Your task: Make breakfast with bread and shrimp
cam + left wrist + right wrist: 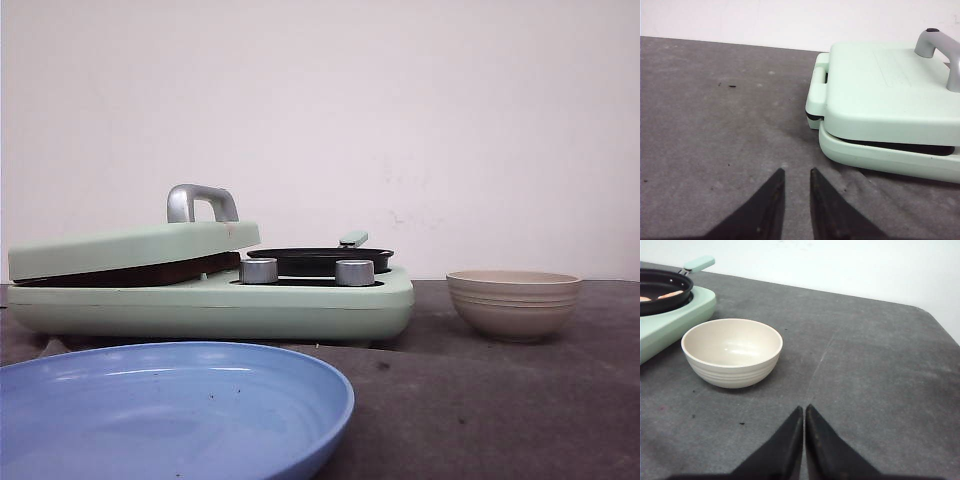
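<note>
No bread shows in any view. Small orange shrimp pieces (pixel 670 294) lie in the black pan (pixel 662 287) on the mint-green breakfast maker (pixel 300 305); in the front view the pan (pixel 320 260) hides them. The maker's lid (pixel 130 248) with its grey handle (pixel 200 202) rests slightly ajar; it also shows in the left wrist view (pixel 885 85). My left gripper (pixel 797 172) hovers over bare table beside the maker, slightly open and empty. My right gripper (pixel 804 409) is shut and empty over the table near the beige bowl (pixel 732 352).
An empty blue plate (pixel 170 410) sits at the front left. The empty beige ribbed bowl (pixel 513 303) stands to the right of the maker. Two silver knobs (pixel 258 271) sit on the maker's front. The table's right edge (pixel 940 322) is well away from the right gripper.
</note>
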Robot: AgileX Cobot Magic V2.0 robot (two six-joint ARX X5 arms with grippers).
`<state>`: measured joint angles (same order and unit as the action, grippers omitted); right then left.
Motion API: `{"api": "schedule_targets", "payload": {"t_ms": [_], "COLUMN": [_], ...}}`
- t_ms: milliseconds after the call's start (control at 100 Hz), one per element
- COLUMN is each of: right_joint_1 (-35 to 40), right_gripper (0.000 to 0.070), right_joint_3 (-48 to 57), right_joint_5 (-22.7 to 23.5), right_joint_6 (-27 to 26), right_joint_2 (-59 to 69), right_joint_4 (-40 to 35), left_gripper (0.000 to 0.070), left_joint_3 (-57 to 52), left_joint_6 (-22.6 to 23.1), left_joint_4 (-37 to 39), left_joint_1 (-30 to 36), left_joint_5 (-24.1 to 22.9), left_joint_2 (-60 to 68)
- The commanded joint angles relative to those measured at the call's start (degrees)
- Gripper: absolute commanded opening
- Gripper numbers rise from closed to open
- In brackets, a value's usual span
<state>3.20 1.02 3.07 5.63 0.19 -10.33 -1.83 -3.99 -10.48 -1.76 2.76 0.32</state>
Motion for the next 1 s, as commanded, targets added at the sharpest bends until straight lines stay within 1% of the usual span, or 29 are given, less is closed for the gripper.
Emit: {"api": "schedule_targets", "payload": {"t_ms": [0,60,100,990], "right_joint_1": [0.1,0.1,0.1,0.0], "right_gripper": [0.0,0.0,0.0,0.0], "right_joint_3": [-0.4,-0.4,-0.4,-0.4], "right_joint_5": [1.0,3.1,3.4,3.0], "right_joint_6": [1.0,1.0,1.0,1.0], "right_joint_2": [0.0,0.0,0.0,0.0], "right_joint_4": [0.4,1.2,1.5,1.4], "left_gripper": [0.004,0.004,0.004,0.004], "left_joint_3": [1.0,1.0,1.0,1.0], "left_joint_6": [0.3,0.3,0.3,0.3], "left_joint_4": [-0.3,-0.3,-0.3,-0.3], "left_joint_1": [-0.1,-0.1,-0.1,-0.1], "left_joint_5": [0.1,0.1,0.1,0.1], "left_joint_2": [-0.1,-0.1,-0.1,-0.1]}}
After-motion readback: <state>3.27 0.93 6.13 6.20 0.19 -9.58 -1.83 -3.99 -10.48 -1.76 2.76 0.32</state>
